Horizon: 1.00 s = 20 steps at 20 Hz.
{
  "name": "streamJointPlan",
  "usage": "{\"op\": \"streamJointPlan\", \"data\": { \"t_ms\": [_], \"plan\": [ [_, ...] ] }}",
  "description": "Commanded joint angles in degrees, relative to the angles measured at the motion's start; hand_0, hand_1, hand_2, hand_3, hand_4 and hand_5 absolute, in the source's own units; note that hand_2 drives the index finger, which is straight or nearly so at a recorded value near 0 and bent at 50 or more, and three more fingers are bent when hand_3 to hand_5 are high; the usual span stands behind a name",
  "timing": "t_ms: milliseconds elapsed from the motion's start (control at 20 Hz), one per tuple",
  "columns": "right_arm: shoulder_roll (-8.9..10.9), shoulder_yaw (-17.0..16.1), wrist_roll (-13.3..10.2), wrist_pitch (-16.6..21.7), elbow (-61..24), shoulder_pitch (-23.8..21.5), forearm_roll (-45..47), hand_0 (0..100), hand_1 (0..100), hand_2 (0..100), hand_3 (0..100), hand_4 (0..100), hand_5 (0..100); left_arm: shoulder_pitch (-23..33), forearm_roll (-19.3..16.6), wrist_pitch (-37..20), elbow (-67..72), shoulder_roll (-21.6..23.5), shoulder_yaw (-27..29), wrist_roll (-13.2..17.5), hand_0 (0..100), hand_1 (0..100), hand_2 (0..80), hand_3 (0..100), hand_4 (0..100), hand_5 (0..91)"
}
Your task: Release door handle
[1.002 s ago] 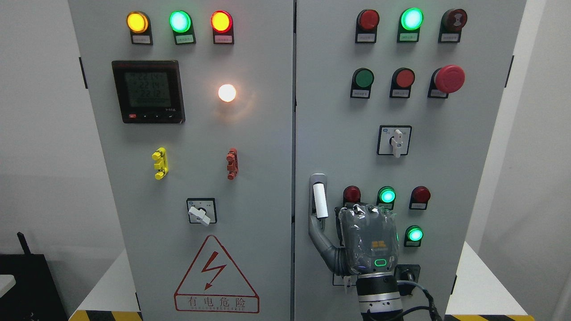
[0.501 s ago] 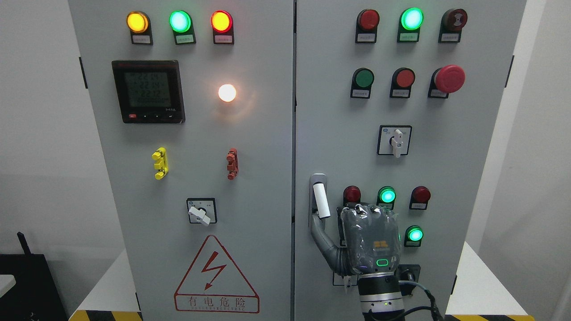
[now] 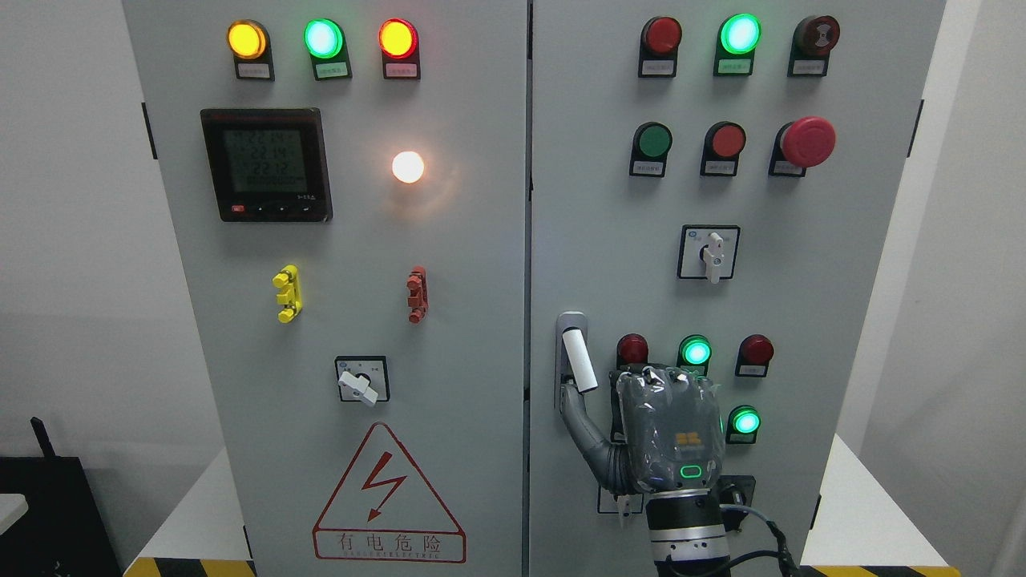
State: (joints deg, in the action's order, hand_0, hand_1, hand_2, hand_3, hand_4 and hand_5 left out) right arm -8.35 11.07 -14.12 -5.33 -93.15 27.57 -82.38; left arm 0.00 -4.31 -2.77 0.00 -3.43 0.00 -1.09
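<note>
White walls stand behind a grey cabinet [image 3: 449, 336]. Low on its right door, near the middle seam, sits the white handle [image 3: 579, 361]. The right hand [image 3: 669, 437] is beside it, thumb touching the handle's bottom, fingers curled, holding nothing. Pull the thumb straight away, slowly, without bumping the green light [image 3: 745, 421].

digital meter [image 3: 266, 164], emergency stop button [image 3: 807, 142], warning triangle [image 3: 389, 497]

robot hand [image 3: 669, 437]: grey | glossy plastic wrap | green ring light | black cable
</note>
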Motion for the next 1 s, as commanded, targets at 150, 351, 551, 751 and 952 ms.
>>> {"op": "streamJointPlan", "data": {
  "t_ms": [150,351,551,751,952],
  "plan": [
    [0.09,-0.26,-0.03,0.06,-0.10,0.03,0.02,52,11,100,100,100,100,-0.18,0.00,-0.05,0.53,0.00,0.09,-0.05,12,39,0.0,0,0,0.0],
    [0.09,-0.52,-0.03,0.06,-0.10,0.03,0.02,52,11,100,100,100,100,-0.18,0.00,-0.05,0.53,0.00,0.09,-0.05,12,39,0.0,0,0,0.0],
    [0.09,-0.52,-0.12,0.06,-0.19,-0.06,0.02,52,11,100,100,100,100,-0.18,0.00,-0.05,0.53,0.00,0.09,-0.05,12,39,0.0,0,0,0.0],
    [0.17,-0.52,-0.12,0.06,-0.19,0.03,0.02,52,10,100,100,100,100,-0.18,0.00,-0.05,0.53,0.00,0.09,-0.05,12,39,0.0,0,0,0.0],
    [0.17,-0.79,-0.12,0.06,-0.19,-0.06,0.02,52,10,100,100,100,100,-0.18,0.00,-0.05,0.53,0.00,0.09,-0.05,12,39,0.0,0,0,0.0]
  ]
}}
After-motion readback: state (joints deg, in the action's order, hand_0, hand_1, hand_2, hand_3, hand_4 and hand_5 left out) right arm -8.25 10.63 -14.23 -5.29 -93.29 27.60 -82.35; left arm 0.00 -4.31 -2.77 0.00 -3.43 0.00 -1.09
